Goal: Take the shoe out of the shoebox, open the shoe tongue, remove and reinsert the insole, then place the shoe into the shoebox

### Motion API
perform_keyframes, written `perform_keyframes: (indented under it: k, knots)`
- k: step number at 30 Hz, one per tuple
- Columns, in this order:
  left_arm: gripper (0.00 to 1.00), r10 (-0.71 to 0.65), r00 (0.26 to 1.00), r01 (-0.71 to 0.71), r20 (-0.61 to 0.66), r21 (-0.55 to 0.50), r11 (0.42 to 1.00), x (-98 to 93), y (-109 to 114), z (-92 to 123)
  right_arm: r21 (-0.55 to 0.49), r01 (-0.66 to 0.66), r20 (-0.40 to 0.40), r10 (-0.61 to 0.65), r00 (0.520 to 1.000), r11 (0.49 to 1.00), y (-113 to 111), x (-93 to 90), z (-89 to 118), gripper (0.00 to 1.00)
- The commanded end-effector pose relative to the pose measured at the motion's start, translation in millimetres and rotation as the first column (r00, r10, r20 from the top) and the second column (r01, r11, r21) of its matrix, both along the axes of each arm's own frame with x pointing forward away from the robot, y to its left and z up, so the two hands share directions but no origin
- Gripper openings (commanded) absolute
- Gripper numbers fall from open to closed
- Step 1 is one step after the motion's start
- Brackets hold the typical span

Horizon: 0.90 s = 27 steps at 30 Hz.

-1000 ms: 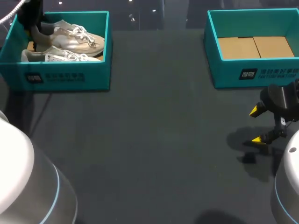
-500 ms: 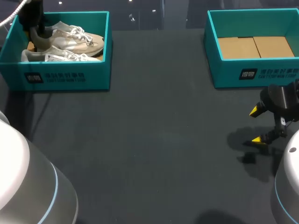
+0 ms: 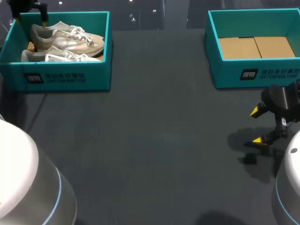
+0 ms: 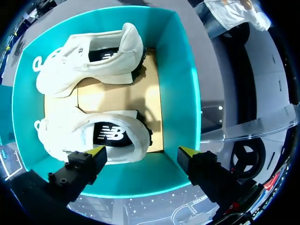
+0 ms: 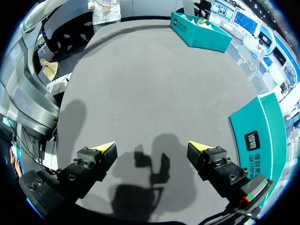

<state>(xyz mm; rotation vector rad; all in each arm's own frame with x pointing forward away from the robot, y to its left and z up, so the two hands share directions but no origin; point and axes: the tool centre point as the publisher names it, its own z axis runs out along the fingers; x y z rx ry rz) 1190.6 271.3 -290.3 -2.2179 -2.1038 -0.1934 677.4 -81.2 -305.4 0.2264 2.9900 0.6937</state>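
Note:
Two white lace-up shoes lie side by side in the teal shoebox [image 3: 70, 77] at the table's far left: the far shoe [image 3: 70, 38] and the near shoe [image 3: 61, 56]. My left gripper [image 3: 29, 16] hangs above the box's far-left corner, open and holding nothing. In the left wrist view that left gripper [image 4: 141, 153] looks straight down into the shoebox [image 4: 180, 93]. One shoe [image 4: 93, 136] has its heel just ahead of the fingers, and the other shoe [image 4: 89, 61] lies beyond it. My right gripper [image 3: 256, 125] stands open low over the table at the right, and the right gripper [image 5: 152, 147] is empty.
A second teal box [image 3: 262, 75] with a bare cardboard bottom stands at the far right, just behind my right gripper; its wall [image 5: 262, 126] shows beside the right fingers. Dark table [image 3: 154, 140] stretches between the two boxes.
My left gripper has let go at the far shoe's heel, opened wide and risen out of the box. The far shoe has settled slightly. The right arm has not moved.

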Motion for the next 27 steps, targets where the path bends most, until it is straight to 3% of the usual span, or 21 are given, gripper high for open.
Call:
perform_keyframes:
  k: [1,6,18,20,27]
  knots:
    - [1.00,-0.014,0.998,0.013,0.068,0.012,1.000,-60.5,-6.5,35.1,-0.003,0.001,0.003,-0.001,1.000,1.000,0.6,-1.5,-0.5,1.00]
    - [1.00,0.021,0.999,-0.024,0.040,0.071,0.997,-91.6,-5.0,54.7,-0.003,0.001,0.003,-0.001,1.000,1.000,0.6,-1.5,-0.5,1.00]
    - [1.00,0.021,0.999,-0.024,0.040,0.071,0.997,-91.6,-5.0,54.7,-0.003,0.001,0.003,-0.001,1.000,1.000,0.6,-1.5,-0.5,1.00]
    - [1.00,0.030,0.999,-0.029,-0.016,0.070,0.997,-97.4,-2.2,58.0,-0.003,0.001,0.003,-0.001,1.000,1.000,0.6,-1.5,-0.5,1.00]
    - [1.00,0.067,0.997,-0.066,-0.022,0.067,0.996,-125.2,1.4,47.4,-0.003,0.001,0.003,-0.001,1.000,1.000,0.6,-1.5,-0.5,1.00]
